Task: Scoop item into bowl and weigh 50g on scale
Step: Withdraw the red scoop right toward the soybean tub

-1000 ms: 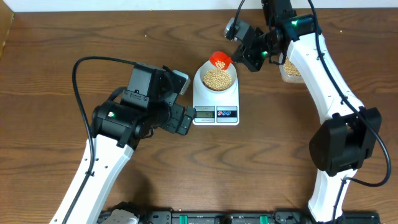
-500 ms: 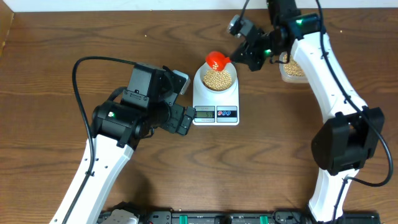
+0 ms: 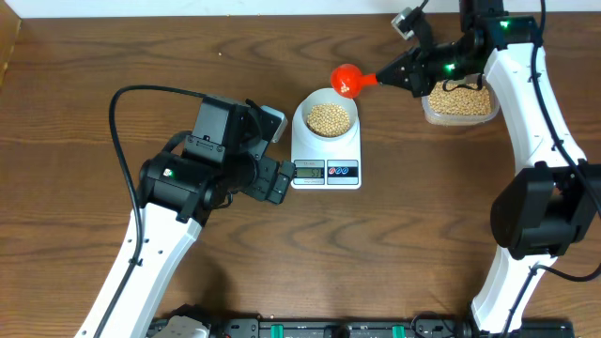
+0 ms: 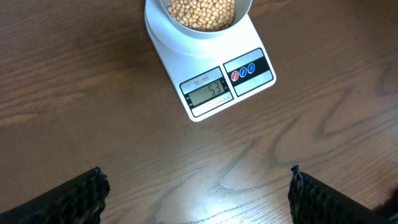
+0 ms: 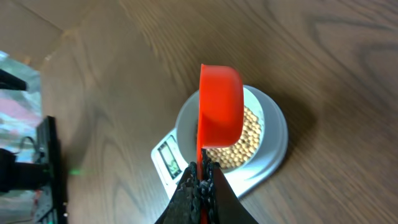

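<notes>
Overhead: scale (image 3: 326, 158) stands mid-bench, nearer the far edge than the near one, display side toward the near edge. Bowl (image 3: 301, 119) sits on its platform, holding a heap of beans (image 3: 329, 117). Red scoop (image 3: 346, 79) hangs in the air just past the bowl's far-right rim, not touching it. Its handle runs right into the right pincer (image 3: 406, 73), which is clamped on it. Scoop shows its outer side; contents cannot be told. Clear tub (image 3: 458, 115) of the same beans stands by the far edge toward the right corner, well apart from the scale. Left pincer (image 3: 279, 178) lies just beside the scale's left front corner; its opening is not readable here.

Left wrist: fingers (image 4: 74, 199) sit at the two lower corners of the view, so the left pincer (image 4: 199, 205) is spread wide with only bare bench (image 4: 112, 124) between them. Scale (image 4: 168, 46) lies ahead, tilted in the view. Display (image 4: 208, 92) reads 53. Red and blue buttons (image 4: 244, 71) sit beside it. Bowl (image 4: 246, 9) with beans (image 4: 202, 12) is cut off by the top edge.

Right wrist: right pincer (image 5: 200, 182) is closed tight on the thin handle of the scoop (image 5: 221, 112). The cup is turned on its side. Behind it are the bowl (image 5: 275, 124), the beans (image 5: 250, 134) and the scale (image 5: 168, 158).
</notes>
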Robot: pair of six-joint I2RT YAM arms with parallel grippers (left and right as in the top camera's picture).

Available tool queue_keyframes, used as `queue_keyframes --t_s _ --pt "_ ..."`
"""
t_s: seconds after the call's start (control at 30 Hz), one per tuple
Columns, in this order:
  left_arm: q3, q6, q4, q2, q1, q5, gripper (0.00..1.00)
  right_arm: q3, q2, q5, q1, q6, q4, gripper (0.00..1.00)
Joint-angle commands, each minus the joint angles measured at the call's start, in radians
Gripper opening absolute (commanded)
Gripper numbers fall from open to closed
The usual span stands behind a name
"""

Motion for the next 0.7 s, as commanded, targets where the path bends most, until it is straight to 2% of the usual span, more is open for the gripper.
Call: queue_keyframes --t_s 0.0,0.23,0.5,0.67 --pt "-0.001 0.010 -0.006 0.006 0.004 0.012 0.95 0.020 -0.001 -0.102 -0.002 0.010 -0.005 0.01" --pt "-0.001 0.010 -0.006 0.006 0.004 0.012 0.95 0.021 -0.001 -0.135 -0.025 0.022 -0.010 0.01" --pt "-0.001 0.010 -0.006 0.006 0.004 0.012 0.95 0.021 -0.014 -0.153 -0.121 0.025 -0.056 0.01" --pt "-0.001 0.010 -0.006 0.006 0.004 0.012 0.95 0.021 -0.051 -0.069 -0.185 0.026 -0.085 0.01"
